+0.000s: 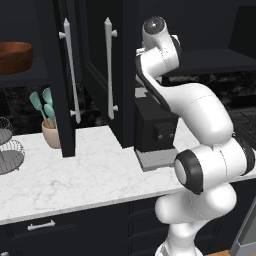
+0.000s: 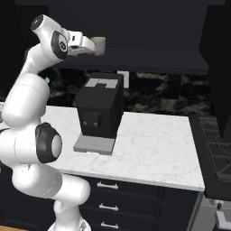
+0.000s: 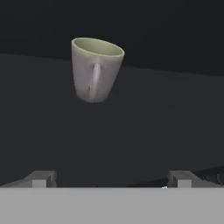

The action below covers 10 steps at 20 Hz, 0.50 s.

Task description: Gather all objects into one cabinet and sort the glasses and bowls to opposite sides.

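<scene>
Pale grey-beige mug (image 3: 95, 70) stands on the dark cabinet shelf (image 3: 166, 113), just ahead of the wide-open, empty jaws. Wooden bowl (image 1: 14, 56) sits in another compartment, so gathering seems unfinished.

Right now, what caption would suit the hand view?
Open hand facing a pale grey-beige mug standing apart on the dark cabinet shelf.

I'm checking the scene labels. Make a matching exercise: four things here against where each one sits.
Things:
1. mug
2. wooden bowl
3. utensil pot
4. coffee machine

Places:
A. on the counter, left of the open cabinet door
B. on the dark shelf ahead of the open pincer
C. on the counter below that shelf
D. high on the far-left shelf

Pairs: 1-B, 2-D, 3-A, 4-C
</scene>
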Available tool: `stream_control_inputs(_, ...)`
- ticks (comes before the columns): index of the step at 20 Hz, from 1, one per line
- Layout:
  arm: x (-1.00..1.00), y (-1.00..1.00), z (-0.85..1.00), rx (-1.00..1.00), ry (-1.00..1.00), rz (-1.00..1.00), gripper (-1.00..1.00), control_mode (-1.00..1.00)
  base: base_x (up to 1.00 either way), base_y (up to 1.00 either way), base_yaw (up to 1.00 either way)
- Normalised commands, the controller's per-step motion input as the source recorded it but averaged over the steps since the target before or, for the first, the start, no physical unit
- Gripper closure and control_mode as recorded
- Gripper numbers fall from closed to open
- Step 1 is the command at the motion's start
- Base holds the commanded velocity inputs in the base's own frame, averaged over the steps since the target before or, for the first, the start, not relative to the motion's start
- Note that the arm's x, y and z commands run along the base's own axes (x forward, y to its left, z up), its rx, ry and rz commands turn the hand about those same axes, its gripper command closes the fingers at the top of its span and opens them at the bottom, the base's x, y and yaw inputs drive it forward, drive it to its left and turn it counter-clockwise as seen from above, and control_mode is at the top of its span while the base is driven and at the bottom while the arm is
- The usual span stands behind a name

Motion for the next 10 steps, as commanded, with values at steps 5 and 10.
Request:
stream_control_inputs(5, 0.20, 0.00, 0.00, 0.00, -0.04, -0.02, -1.00, -1.00, 0.00, 0.00, 0.00)
stream_control_inputs(10, 0.25, 0.00, 0.00, 0.02, -0.02, 0.00, -1.00, -1.00, 0.00, 0.00, 0.00)
